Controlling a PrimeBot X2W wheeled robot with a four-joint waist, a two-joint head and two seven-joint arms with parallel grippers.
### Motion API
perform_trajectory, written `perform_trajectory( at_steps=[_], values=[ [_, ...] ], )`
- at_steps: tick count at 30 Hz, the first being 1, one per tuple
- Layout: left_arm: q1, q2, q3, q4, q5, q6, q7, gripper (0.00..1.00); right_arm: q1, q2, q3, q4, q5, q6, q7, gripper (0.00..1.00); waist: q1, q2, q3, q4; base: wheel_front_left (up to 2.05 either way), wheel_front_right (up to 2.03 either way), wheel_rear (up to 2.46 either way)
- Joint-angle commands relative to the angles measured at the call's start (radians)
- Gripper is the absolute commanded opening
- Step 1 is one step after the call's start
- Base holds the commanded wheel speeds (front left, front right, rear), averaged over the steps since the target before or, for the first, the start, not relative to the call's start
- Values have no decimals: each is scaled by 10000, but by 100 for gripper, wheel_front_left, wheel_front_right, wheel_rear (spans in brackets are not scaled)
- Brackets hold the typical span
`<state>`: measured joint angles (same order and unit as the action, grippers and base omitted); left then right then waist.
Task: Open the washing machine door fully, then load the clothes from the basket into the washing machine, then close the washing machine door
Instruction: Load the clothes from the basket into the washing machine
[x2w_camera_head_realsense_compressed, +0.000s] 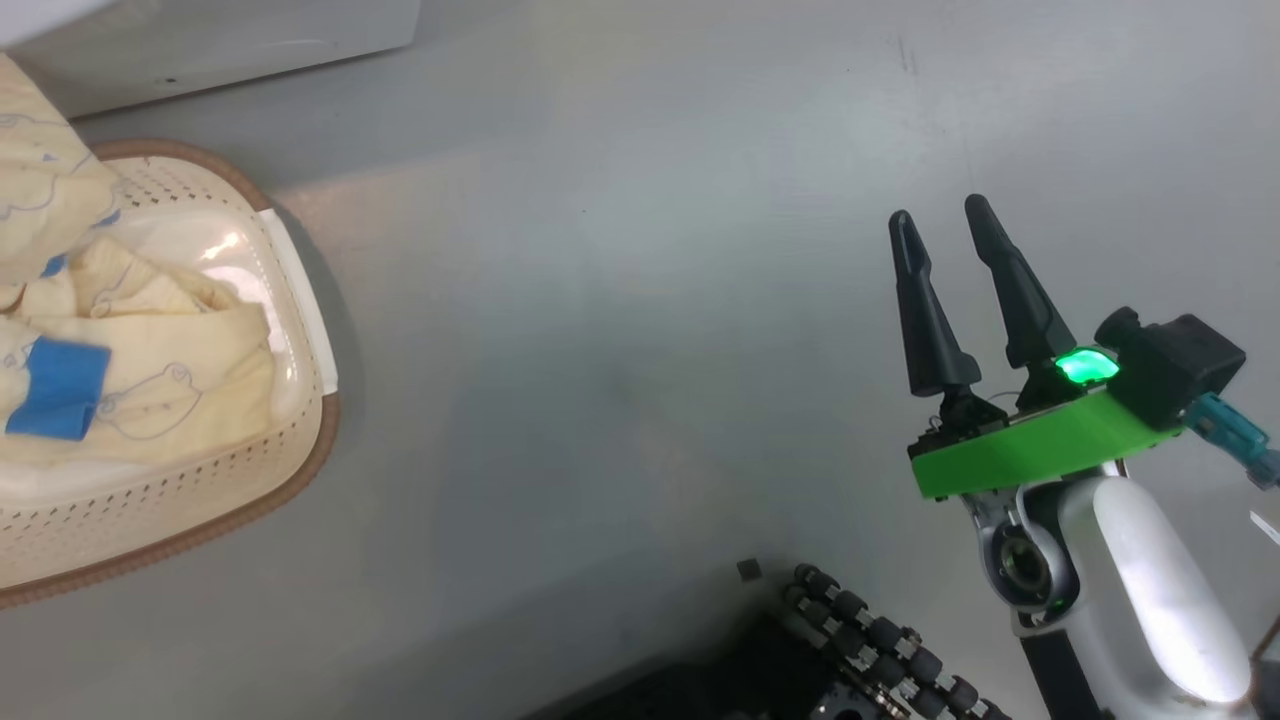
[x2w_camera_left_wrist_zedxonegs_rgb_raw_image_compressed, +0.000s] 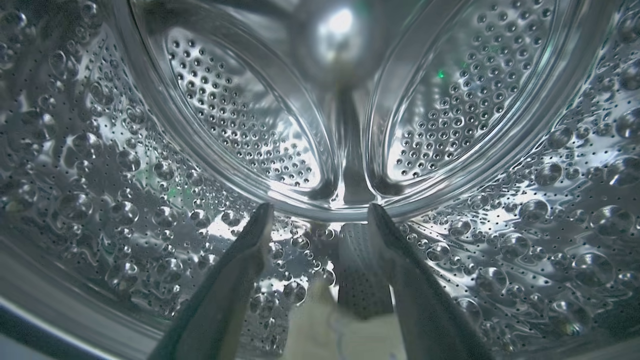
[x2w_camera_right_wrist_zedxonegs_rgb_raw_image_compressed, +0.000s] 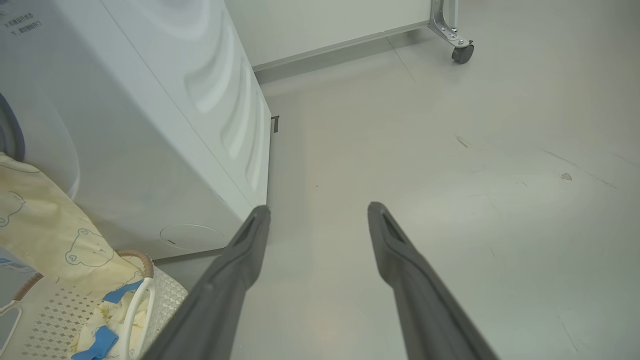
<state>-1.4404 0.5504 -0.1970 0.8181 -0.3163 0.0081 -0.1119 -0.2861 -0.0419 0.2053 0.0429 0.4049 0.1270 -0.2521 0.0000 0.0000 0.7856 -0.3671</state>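
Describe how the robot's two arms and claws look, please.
The right claw has two long, dark, tapered fingers on a bright green flat plate carrying a glowing green light, a black box and a teal plug. Its forearm is glossy white. The left claw has the same dark grey fingers.

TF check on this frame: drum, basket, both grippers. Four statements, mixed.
1. The left gripper is inside the drum. True.
2. The right gripper holds a garment. False: it is open and empty, above the floor.
3. The basket is empty. False: clothes lie in it.
4. The left fingers stand apart. True.
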Motion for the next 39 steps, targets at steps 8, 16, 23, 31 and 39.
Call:
perform_trajectory(
  at_steps=[8, 16, 23, 31, 39],
  values=[
    [146, 72, 51, 32, -265, 75, 322, 100, 51, -83, -19, -149, 28, 37, -97, 100, 0, 0, -351, 276, 0, 0, 0],
    [1601, -314, 104, -522, -524, 524, 3, 100, 180, -83, -268, -88, -197, 37, -97, 100, 0, 0, -963, 675, 0, 0, 0],
    [3676, -737, 226, -1842, -769, 1133, -603, 100, 430, -83, -541, 19, -433, 37, -97, 100, 0, 0, -1679, 1048, 0, 0, 0],
    [6630, -1322, 256, -4419, -853, 2096, -1087, 100, 702, -83, -767, 29, -1027, 37, -97, 100, 0, 0, -2451, 1546, 0, 0, 0],
    [9117, -1744, 61, -6509, -613, 2964, -1273, 100, 906, -83, -695, 224, -1542, 37, -96, 100, 0, 0, -3084, 1907, 0, 0, 0]
  ],
)
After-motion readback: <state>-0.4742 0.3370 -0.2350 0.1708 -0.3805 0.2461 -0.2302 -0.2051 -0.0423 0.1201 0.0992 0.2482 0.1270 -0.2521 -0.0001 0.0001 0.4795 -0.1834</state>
